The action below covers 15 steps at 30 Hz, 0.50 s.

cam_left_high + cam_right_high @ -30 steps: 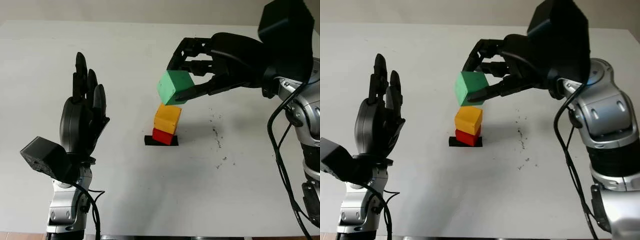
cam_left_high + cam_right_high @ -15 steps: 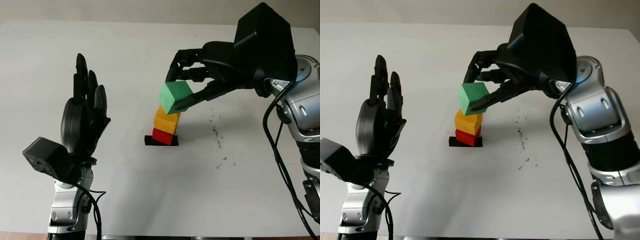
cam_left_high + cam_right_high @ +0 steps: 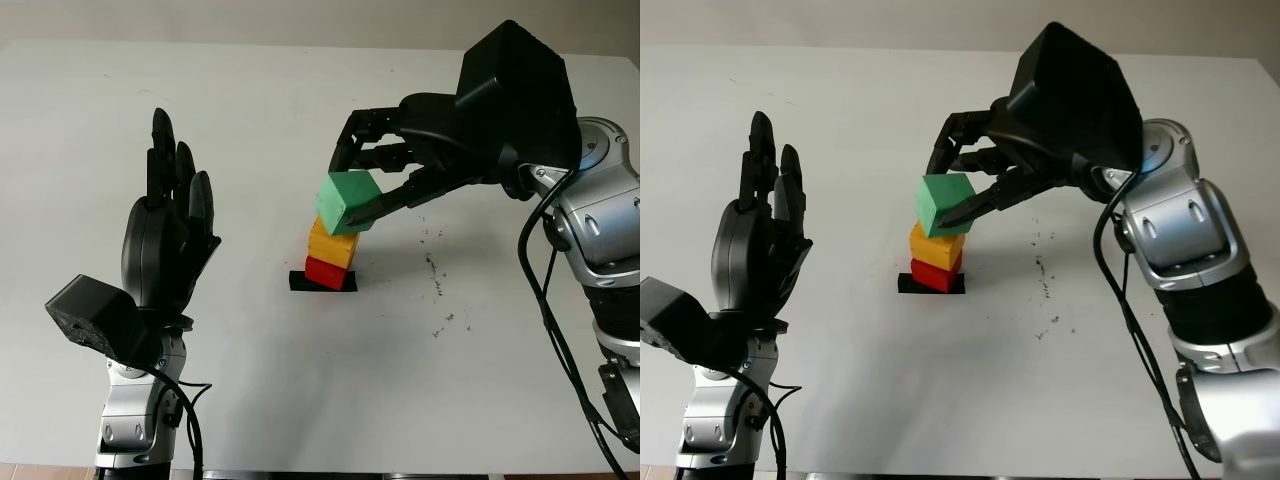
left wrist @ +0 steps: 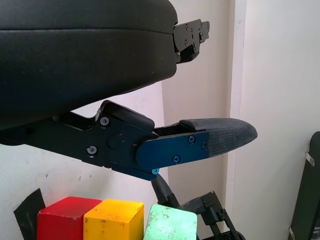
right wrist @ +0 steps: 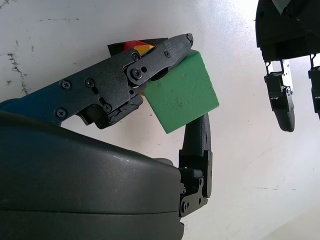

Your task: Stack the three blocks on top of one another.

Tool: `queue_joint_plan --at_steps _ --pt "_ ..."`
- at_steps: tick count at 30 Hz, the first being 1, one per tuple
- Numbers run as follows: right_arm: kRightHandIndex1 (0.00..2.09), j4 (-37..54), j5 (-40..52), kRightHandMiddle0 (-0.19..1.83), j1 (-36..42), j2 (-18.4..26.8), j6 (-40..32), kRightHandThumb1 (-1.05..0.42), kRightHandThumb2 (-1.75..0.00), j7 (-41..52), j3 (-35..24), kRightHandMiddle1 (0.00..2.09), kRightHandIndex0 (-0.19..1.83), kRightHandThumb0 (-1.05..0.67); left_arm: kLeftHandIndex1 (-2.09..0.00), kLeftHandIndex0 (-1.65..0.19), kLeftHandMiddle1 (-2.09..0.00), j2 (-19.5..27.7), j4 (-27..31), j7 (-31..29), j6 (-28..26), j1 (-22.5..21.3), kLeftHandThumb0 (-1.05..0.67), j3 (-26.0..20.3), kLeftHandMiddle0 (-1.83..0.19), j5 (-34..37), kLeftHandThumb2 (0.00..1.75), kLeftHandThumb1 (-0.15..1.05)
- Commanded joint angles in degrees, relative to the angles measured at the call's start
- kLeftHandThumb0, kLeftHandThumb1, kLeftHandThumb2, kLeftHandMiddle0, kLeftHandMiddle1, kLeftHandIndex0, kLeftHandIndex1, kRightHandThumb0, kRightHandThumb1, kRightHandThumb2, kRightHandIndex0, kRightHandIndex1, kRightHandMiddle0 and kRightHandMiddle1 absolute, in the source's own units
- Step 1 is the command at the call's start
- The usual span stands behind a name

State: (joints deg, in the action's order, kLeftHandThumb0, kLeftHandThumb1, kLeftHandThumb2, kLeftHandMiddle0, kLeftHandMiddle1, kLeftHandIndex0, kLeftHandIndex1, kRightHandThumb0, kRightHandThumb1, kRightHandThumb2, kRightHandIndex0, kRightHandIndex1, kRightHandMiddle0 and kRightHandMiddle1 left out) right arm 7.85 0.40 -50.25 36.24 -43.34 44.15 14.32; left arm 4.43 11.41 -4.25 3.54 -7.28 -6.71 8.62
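Placing step: my right robot hand (image 3: 372,180) grasps the green block (image 3: 348,203) atop the yellow block (image 3: 330,247); next, square it, release.

My left robot hand (image 3: 165,245) is open, well apart.

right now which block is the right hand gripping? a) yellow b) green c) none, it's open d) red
b: the right hand has its fingers closed on the green block, holding it tilted at the top of the yellow block, which sits on the red block. The left hand is open, raised off to the side.
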Motion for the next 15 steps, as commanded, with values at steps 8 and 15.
queue_joint_plan --at_steps 8,15 --pt "0.06 -0.55 -0.71 0.32 -0.39 -1.23 1.40 -0.95 -0.05 -0.24 0.48 1.65 0.27 -0.49 0.00 0.19 0.00 -0.09 0.94 0.19 -0.09 0.51 -0.75 0.08 0.19 -0.22 0.57 1.05" --pt "0.05 -1.38 -1.61 0.31 -0.46 -1.38 2.30 -0.95 -0.05 -0.01 1.36 1.64 0.25 -0.49 0.00 0.19 0.00 -0.01 0.96 -0.01 0.37 0.81 -0.75 0.09 0.19 -0.04 0.57 1.05"
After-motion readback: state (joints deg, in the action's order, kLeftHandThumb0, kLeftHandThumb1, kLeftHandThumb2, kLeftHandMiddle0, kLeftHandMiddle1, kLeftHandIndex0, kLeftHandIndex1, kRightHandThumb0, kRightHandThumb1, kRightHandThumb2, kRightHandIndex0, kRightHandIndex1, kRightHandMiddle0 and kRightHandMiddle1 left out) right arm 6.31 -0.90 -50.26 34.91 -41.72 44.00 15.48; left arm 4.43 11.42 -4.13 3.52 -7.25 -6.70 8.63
